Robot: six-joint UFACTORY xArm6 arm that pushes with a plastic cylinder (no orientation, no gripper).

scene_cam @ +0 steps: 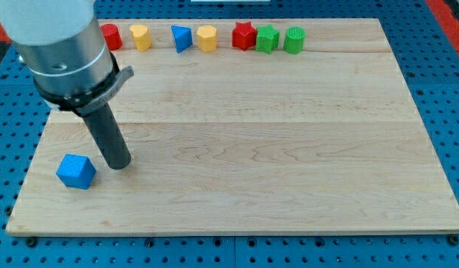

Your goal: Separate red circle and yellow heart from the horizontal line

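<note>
A row of blocks lies along the view's top edge of the wooden board [289,149]. From the left: the red circle [111,36], partly hidden behind my arm, the yellow heart [141,36], a blue triangle [181,38], a yellow hexagon [207,37], a red star [244,35], a green star [267,39] and a green circle [293,39]. My tip [120,163] rests on the board at the lower left, far below the row, just right of a blue cube [76,171].
The arm's grey body [62,52] covers the board's top left corner. A blue perforated table [445,89] surrounds the board on all sides.
</note>
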